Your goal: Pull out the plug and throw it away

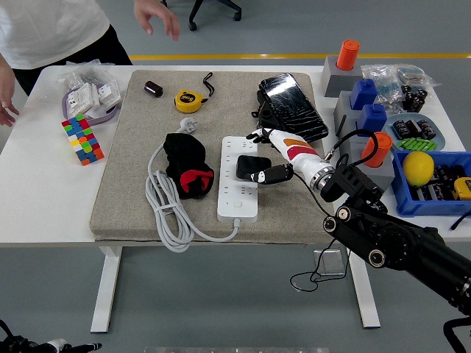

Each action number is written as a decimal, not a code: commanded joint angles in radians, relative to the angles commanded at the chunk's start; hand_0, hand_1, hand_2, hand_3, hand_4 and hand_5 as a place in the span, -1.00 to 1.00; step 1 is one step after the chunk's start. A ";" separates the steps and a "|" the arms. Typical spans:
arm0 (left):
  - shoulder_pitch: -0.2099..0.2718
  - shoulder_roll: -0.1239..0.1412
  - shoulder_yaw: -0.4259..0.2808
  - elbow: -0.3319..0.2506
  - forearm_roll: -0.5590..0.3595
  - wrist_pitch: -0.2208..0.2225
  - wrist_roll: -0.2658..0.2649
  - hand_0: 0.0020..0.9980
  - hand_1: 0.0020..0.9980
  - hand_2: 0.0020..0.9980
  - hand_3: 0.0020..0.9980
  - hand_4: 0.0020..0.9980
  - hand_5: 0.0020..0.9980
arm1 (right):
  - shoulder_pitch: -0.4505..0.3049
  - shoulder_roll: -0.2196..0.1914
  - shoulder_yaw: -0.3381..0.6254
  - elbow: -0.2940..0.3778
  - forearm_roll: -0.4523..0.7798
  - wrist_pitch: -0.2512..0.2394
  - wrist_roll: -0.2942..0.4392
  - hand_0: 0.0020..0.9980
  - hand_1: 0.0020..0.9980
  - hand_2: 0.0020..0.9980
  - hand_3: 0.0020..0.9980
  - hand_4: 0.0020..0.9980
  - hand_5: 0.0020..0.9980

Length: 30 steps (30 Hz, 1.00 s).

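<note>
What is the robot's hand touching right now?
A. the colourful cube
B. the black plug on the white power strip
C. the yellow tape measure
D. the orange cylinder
B: the right hand reaches over the power strip with its thumb at the black plug; the tape measure and cube lie far off, untouched.
</note>
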 joint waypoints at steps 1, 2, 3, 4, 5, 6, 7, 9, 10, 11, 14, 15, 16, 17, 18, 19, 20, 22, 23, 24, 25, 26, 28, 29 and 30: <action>0.000 0.000 0.000 0.000 0.001 0.000 0.001 0.06 0.33 0.39 0.33 0.68 0.37 | 0.004 0.003 -0.008 -0.011 0.004 -0.007 0.004 0.31 0.40 0.38 0.29 1.00 -0.48; 0.000 0.000 0.000 -0.001 0.002 -0.001 0.001 0.06 0.33 0.39 0.33 0.68 0.37 | 0.008 0.007 -0.019 -0.023 0.008 -0.011 0.006 0.31 0.40 0.38 0.29 1.00 -0.48; -0.001 0.000 0.000 -0.001 0.002 0.000 0.000 0.06 0.33 0.39 0.33 0.68 0.37 | 0.010 0.009 -0.027 -0.031 0.010 -0.013 0.007 0.27 0.36 0.30 0.22 1.00 -0.52; -0.001 -0.001 0.000 -0.001 0.002 0.000 0.000 0.06 0.33 0.39 0.33 0.68 0.37 | 0.011 0.010 -0.031 -0.034 0.012 -0.013 0.007 0.27 0.36 0.30 0.22 1.00 -0.52; -0.001 -0.001 0.000 -0.001 0.002 -0.001 0.000 0.06 0.33 0.39 0.33 0.68 0.37 | 0.012 0.011 -0.034 -0.037 0.013 -0.012 0.007 0.27 0.36 0.30 0.22 1.00 -0.52; -0.001 -0.001 0.000 -0.002 0.003 -0.001 0.001 0.06 0.33 0.39 0.33 0.68 0.37 | 0.012 0.013 -0.041 -0.041 0.017 -0.010 0.007 0.27 0.36 0.30 0.22 1.00 -0.52; -0.001 -0.001 0.000 -0.001 0.004 -0.001 0.002 0.06 0.33 0.39 0.33 0.68 0.37 | 0.013 0.015 -0.047 -0.046 0.020 -0.010 0.007 0.27 0.36 0.30 0.22 1.00 -0.52; -0.001 0.000 0.000 -0.001 0.005 -0.001 0.003 0.06 0.33 0.39 0.33 0.68 0.37 | 0.014 0.018 -0.057 -0.054 0.025 -0.011 0.008 0.24 0.34 0.27 0.19 1.00 -0.55; -0.001 0.000 -0.001 -0.001 0.006 -0.002 0.003 0.06 0.33 0.39 0.33 0.68 0.37 | 0.016 0.020 -0.062 -0.060 0.029 -0.012 0.009 0.24 0.34 0.27 0.19 1.00 -0.55; -0.001 0.000 0.000 -0.001 0.006 -0.001 0.003 0.06 0.33 0.39 0.33 0.68 0.37 | 0.017 0.021 -0.066 -0.064 0.032 -0.014 0.011 0.24 0.34 0.27 0.19 1.00 -0.55; -0.001 0.000 -0.002 -0.001 0.008 -0.002 0.004 0.06 0.33 0.39 0.33 0.68 0.37 | 0.021 0.023 -0.079 -0.080 0.047 -0.021 0.017 0.24 0.34 0.27 0.19 1.00 -0.55; -0.001 0.000 -0.002 -0.001 0.007 -0.002 0.004 0.06 0.33 0.39 0.33 0.68 0.37 | 0.022 0.023 -0.081 -0.083 0.050 -0.023 0.019 0.21 0.31 0.20 0.15 1.00 -0.59; -0.001 0.000 -0.001 -0.001 0.006 -0.001 0.003 0.06 0.33 0.39 0.33 0.68 0.37 | 0.022 0.023 -0.083 -0.087 0.053 -0.026 0.021 0.21 0.31 0.20 0.15 1.00 -0.59; -0.002 0.000 -0.001 -0.002 0.006 -0.001 0.003 0.06 0.33 0.39 0.33 0.68 0.37 | 0.023 0.023 -0.084 -0.091 0.058 -0.030 0.024 0.21 0.31 0.20 0.15 1.00 -0.59; -0.002 0.000 -0.002 -0.002 0.007 -0.002 0.003 0.06 0.33 0.39 0.33 0.68 0.37 | 0.023 0.023 -0.086 -0.094 0.063 -0.034 0.026 0.21 0.31 0.20 0.15 1.00 -0.59; -0.002 0.000 -0.003 -0.002 0.009 -0.002 0.004 0.06 0.33 0.39 0.33 0.68 0.37 | 0.024 0.023 -0.087 -0.096 0.065 -0.037 0.028 0.21 0.31 0.20 0.15 1.00 -0.59; -0.002 0.000 -0.003 -0.001 0.009 -0.002 0.004 0.06 0.33 0.39 0.33 0.68 0.37 | 0.024 0.023 -0.088 -0.097 0.066 -0.040 0.029 0.21 0.31 0.20 0.15 1.00 -0.59; -0.001 0.000 -0.005 -0.001 0.012 -0.003 0.005 0.06 0.33 0.39 0.33 0.68 0.37 | 0.024 0.023 -0.090 -0.097 0.069 -0.047 0.033 0.19 0.14 0.11 0.08 0.91 -0.68; -0.001 0.000 -0.006 -0.001 0.012 -0.003 0.006 0.06 0.33 0.39 0.33 0.68 0.37 | 0.024 0.023 -0.090 -0.096 0.071 -0.048 0.033 0.19 0.14 0.11 0.08 0.91 -0.68; -0.001 0.000 -0.005 -0.001 0.012 -0.003 0.006 0.06 0.33 0.39 0.33 0.68 0.37 | 0.023 0.023 -0.091 -0.094 0.074 -0.046 0.029 0.19 0.14 0.11 0.08 0.91 -0.68; -0.001 0.000 -0.005 -0.001 0.012 -0.002 0.005 0.06 0.33 0.39 0.33 0.68 0.37 | 0.023 0.023 -0.092 -0.092 0.073 -0.045 0.025 0.19 0.14 0.11 0.08 0.91 -0.68; -0.001 0.000 -0.004 -0.001 0.011 -0.002 0.005 0.06 0.33 0.39 0.33 0.68 0.37 | 0.023 0.023 -0.093 -0.091 0.072 -0.042 0.022 0.19 0.14 0.11 0.08 0.91 -0.68; -0.002 0.000 -0.005 -0.002 0.013 -0.003 0.006 0.06 0.33 0.39 0.33 0.68 0.37 | 0.023 0.023 -0.095 -0.090 0.074 -0.037 0.019 0.05 0.04 0.05 0.07 0.78 -0.79; -0.003 -0.001 -0.006 -0.002 0.014 -0.003 0.006 0.06 0.33 0.39 0.33 0.68 0.37 | 0.024 0.023 -0.097 -0.090 0.074 -0.035 0.018 0.05 0.04 0.05 0.07 0.78 -0.79; -0.003 -0.001 -0.006 -0.002 0.014 -0.003 0.006 0.06 0.33 0.39 0.33 0.68 0.37 | 0.025 0.023 -0.098 -0.090 0.074 -0.034 0.018 0.05 0.04 0.05 0.07 0.78 -0.79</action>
